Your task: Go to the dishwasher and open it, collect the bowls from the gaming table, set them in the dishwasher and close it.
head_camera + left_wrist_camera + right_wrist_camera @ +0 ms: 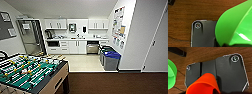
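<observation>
Dishwasher (92, 47) front facing camera, lime-green bowl (234, 26) large, tilted

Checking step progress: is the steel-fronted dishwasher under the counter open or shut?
Open, apparently: the stainless-steel-fronted dishwasher shows a dark gap along its top; how far, cannot tell.

so there's a foosball table (30, 72) sitting at the lower left of the head view, green field, rods with yellow and white players, dark rim and light wood sides. Behind it brown carpet (112, 83) gives way to a pale floor (83, 62) in a little kitchen nook. White cabinets (77, 47) run under the counter top along the back wall, more white wall cabinets (56, 24) above. Two grey bins, the front one with a blue lid (111, 60), stand against the right wall, posters (118, 26) pinned up above them. Stainless-steel fridge (31, 36) on the left, a pinboard (6, 25) on the near left wall
</observation>
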Robot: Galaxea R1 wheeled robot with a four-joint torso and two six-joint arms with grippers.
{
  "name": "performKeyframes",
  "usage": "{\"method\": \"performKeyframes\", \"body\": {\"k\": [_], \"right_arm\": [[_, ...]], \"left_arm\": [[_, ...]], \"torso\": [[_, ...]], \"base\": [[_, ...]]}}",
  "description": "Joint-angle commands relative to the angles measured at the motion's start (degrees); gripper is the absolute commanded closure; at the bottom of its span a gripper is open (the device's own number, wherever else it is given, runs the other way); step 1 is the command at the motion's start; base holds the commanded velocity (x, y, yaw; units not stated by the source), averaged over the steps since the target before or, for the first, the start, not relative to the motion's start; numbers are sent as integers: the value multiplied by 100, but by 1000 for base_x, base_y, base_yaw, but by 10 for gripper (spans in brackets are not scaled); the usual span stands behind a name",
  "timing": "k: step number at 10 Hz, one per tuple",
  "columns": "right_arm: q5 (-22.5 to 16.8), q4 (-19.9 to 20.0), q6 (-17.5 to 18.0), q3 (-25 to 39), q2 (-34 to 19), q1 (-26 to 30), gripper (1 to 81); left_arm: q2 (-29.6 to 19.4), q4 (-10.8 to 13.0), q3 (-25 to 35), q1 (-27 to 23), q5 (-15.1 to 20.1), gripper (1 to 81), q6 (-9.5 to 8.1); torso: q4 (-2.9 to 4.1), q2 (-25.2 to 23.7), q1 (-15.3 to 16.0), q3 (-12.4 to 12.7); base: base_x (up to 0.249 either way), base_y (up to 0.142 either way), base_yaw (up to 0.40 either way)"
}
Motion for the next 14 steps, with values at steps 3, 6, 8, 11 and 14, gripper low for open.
{"method": "performKeyframes", "body": {"k": [3, 6, 8, 11, 14], "right_arm": [[-207, -63, 5, 14, -8, 216, 811], [-207, -63, -4, 14, -8, 216, 811], [-207, -63, -4, 14, -8, 225, 811], [-216, -71, -4, 14, 0, 233, 811], [-224, -54, -4, 14, 9, 251, 811]], "left_arm": [[-35, -37, 19, -288, 321, 811, 23], [-17, -45, 19, -288, 321, 811, 23], [-9, -45, 19, -279, 321, 811, 23], [0, -45, 19, -279, 321, 811, 23], [18, -28, 19, -279, 321, 811, 32]], "torso": [[0, 0, 1, 0], [0, 0, 1, 0], [0, 0, 1, 0], [0, 0, 1, 0], [0, 0, 1, 0]], "base": [[189, 0, 0], [187, 0, 0], [183, 0, 0], [182, 0, 0], [178, 0, 0]]}}
